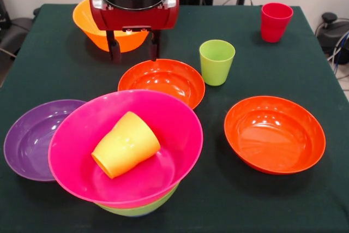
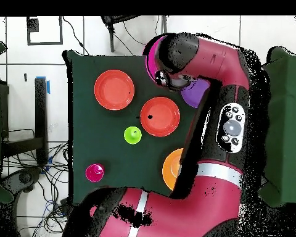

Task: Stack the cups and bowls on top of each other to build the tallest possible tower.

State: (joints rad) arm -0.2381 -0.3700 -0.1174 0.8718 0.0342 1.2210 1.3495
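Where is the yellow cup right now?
In the front view, the yellow cup lies on its side inside the magenta bowl at the near left, with the purple bowl just to its left.

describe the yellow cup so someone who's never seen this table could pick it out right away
Start at the big magenta bowl at the near edge of the front view, nested in a green bowl. The yellow-orange cup lies tipped on its side inside it. The green cup and red cup stand upright on the cloth instead.
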